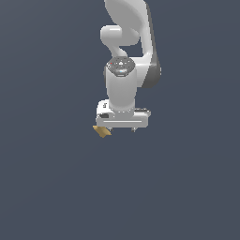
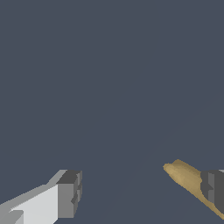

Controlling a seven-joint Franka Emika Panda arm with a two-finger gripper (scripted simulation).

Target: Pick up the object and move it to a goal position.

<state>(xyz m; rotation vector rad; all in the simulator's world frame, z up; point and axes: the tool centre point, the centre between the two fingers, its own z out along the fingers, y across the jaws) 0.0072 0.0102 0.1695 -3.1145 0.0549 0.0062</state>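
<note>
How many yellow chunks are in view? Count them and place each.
1. The yellow chunk sits below the claw, toward the exterior view's left; in the wrist view it lies beside one finger pad, not between the open fingers. None other shows.

Plain dark slate-blue surface [image 1: 51, 187] fills the whole exterior frame, flat, uniform, matte. Same surface [image 2: 109, 65] fills the wrist view. Faint straight lighter line runs diagonally across it in the wrist view, from lower centre up toward the right edge. No texture or markings otherwise.
</note>
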